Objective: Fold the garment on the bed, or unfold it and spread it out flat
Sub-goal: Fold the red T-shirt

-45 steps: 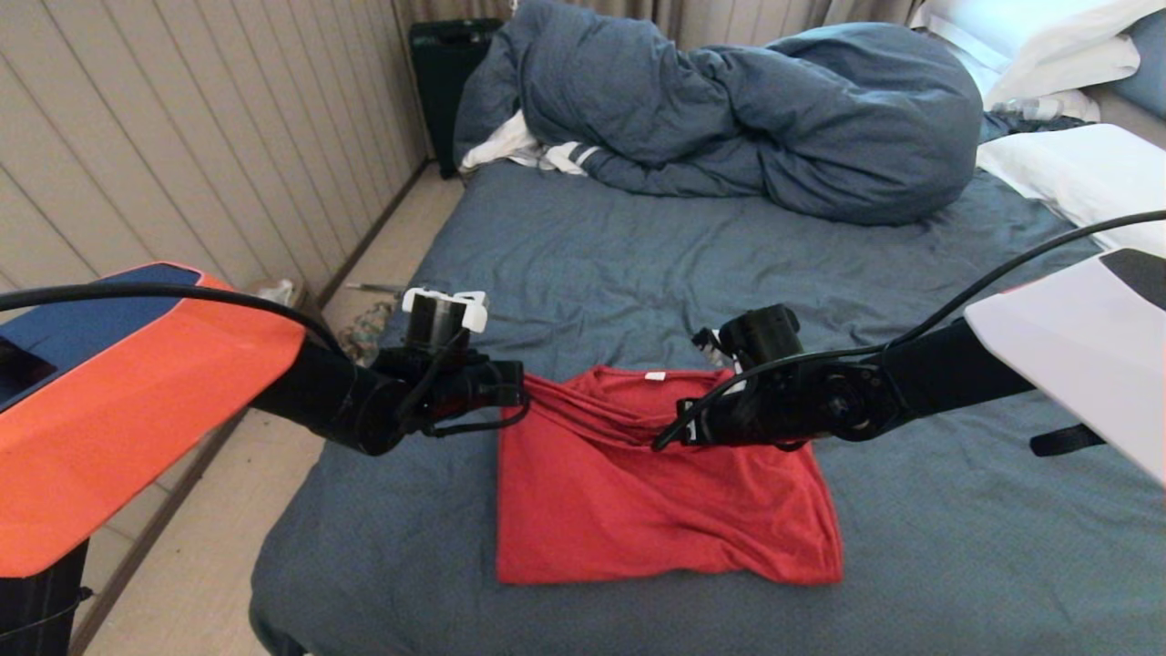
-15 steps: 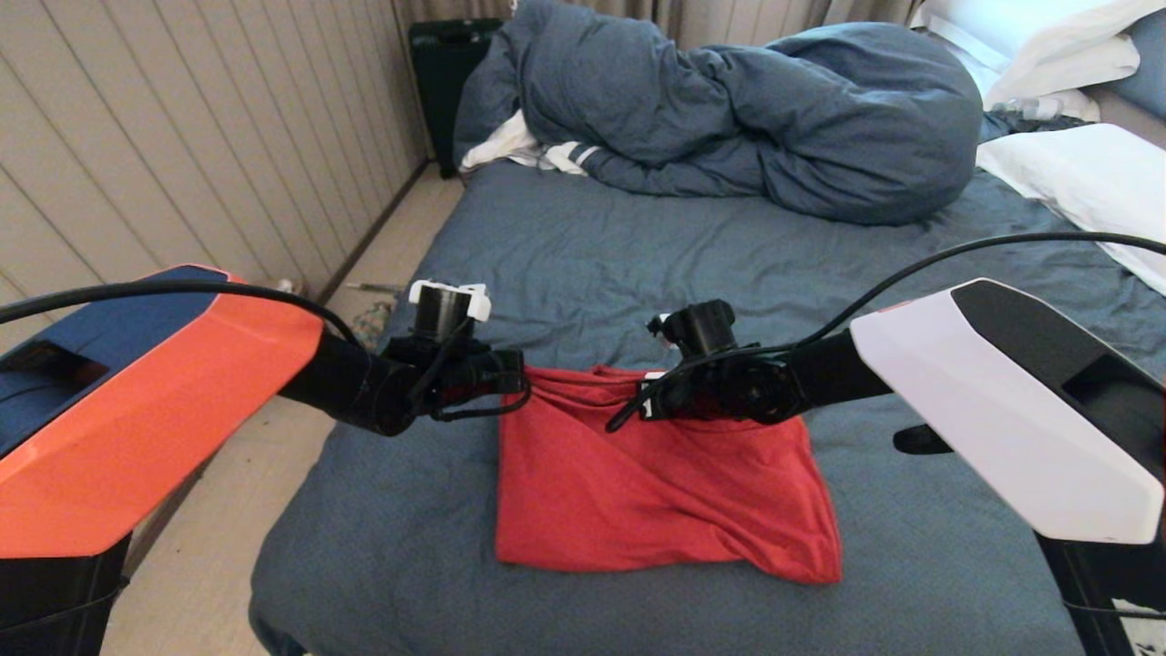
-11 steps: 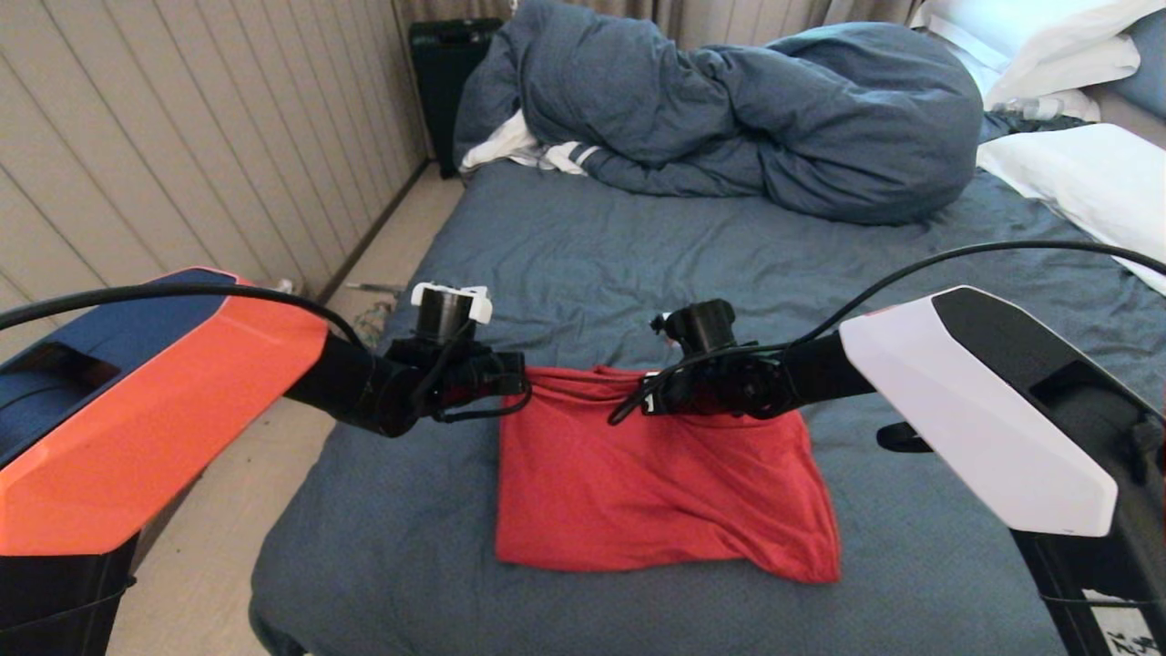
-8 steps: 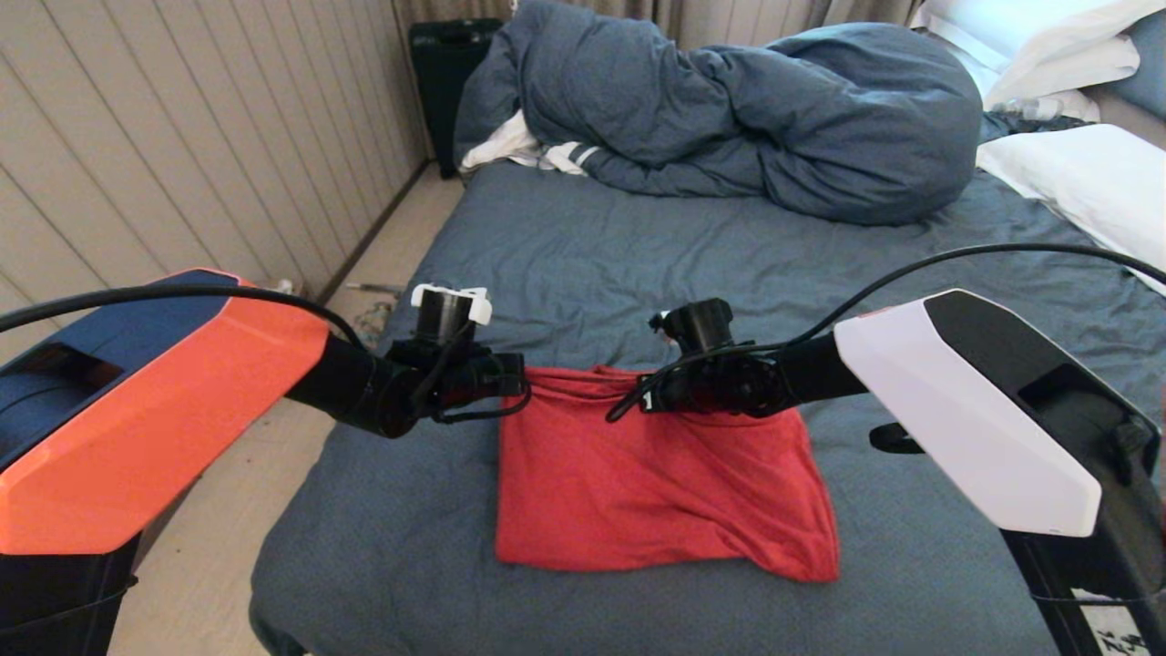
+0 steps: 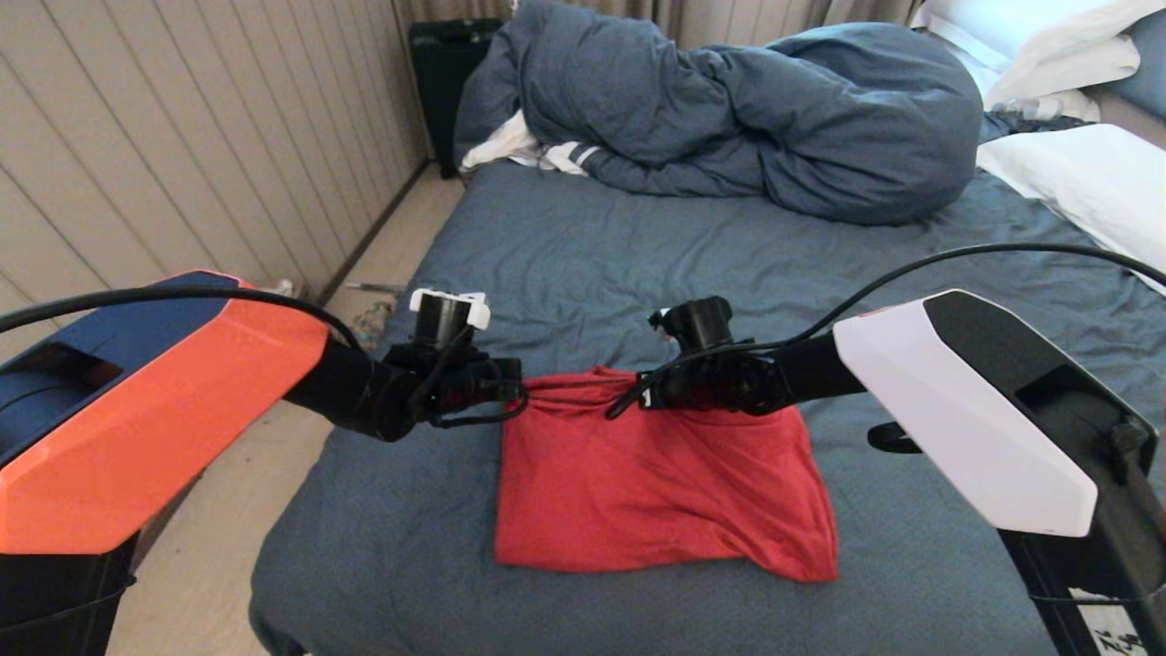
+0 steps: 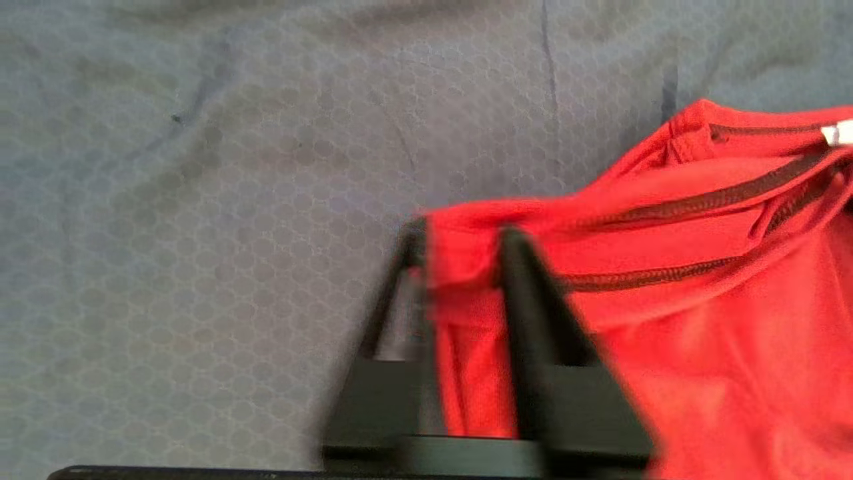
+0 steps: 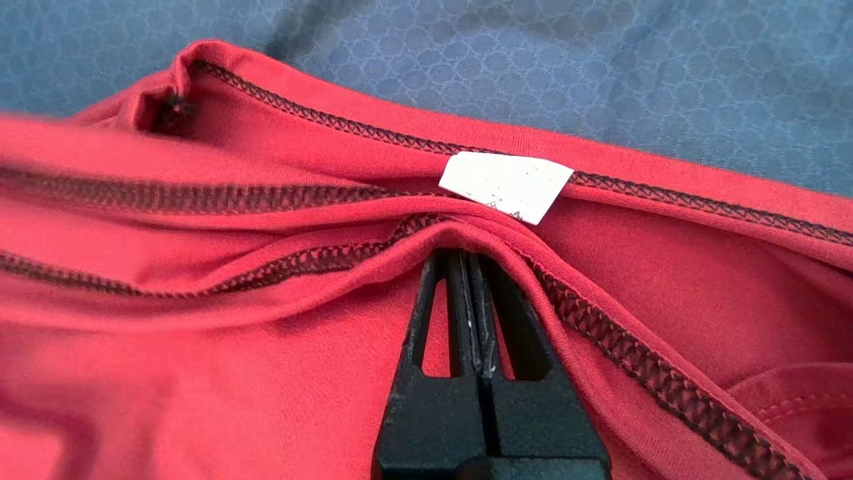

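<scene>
Since one second ago, the left gripper (image 6: 460, 250) has begun to part its fingers at the far left corner of the red short-sleeved T-shirt (image 5: 656, 483); nothing else has shifted much.

On the left, the black fingers (image 6: 523, 280) stand a little apart with the red hem cloth between them, the cloth blurred. The T-shirt lies folded on the near part of the large bed with wrinkled dark blue-grey sheet (image 5: 638, 255). Its far edge is bunched between the two arms. On the right, the right gripper (image 7: 463, 263) is pressed together, pinching a fold of the collar just below the white label (image 7: 506, 185). Far behind lies the bunched blue-grey duvet (image 5: 729, 109).
</scene>
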Robot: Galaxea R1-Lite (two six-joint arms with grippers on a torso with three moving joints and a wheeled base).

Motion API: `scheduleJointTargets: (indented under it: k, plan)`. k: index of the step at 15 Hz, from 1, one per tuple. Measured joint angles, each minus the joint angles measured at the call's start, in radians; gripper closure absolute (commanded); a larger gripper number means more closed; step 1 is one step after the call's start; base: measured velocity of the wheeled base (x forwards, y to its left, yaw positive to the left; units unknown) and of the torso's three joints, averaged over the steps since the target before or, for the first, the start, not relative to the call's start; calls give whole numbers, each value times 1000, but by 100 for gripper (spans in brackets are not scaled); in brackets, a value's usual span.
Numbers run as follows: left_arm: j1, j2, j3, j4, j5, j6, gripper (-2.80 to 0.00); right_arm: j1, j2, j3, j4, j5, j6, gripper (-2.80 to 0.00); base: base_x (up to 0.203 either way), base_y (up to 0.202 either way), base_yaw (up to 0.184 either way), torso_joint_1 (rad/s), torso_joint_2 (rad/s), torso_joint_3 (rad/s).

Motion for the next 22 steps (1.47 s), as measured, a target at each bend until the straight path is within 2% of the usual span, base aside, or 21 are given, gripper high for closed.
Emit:
scheduleJointTargets:
  k: [4,7,8,14,22]
  plan:
    - [16,-28,12,-2,1,-3,-280,0,-1,3,0,0,0,0,0,0,0,0,0,0]
    - [9,-77,75,0,-2,0,-280,-1,-2,-3,-1,0,0,0,0,0,0,0,0,0]
    - [-12,-91,93,-1,-2,2,0,-2,-2,-4,-1,0,0,0,0,0,0,0,0,0]
    - [-138,-82,89,0,-1,34,0,-14,-6,-3,-2,1,1,0,0,0,0,0,0,0]
    - [-170,65,19,-28,1,55,0,-13,-9,-1,-3,1,2,0,0,0,0,0,0,0]
